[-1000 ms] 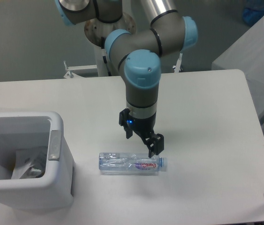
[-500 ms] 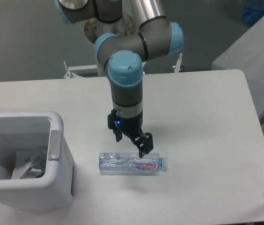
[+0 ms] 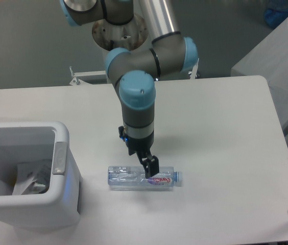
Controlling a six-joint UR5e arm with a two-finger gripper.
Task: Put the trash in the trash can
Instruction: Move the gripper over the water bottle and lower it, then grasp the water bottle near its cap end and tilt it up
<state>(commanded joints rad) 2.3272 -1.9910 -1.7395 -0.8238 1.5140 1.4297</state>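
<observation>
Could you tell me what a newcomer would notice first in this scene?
The grey arm with light-blue joints, its black hand lowering over a clear plastic bottle with a purple-red label lying mid-table. At the left edge stands a large white rectangular plastic bin with crumpled clear wrapping inside.

Lab: pedestal-mounted robot arm

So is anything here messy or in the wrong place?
Yes: the plastic bottle lies on its side on the table instead of in the trash can. The gripper is still above it. A crumpled wrapper is already in the can.
</observation>
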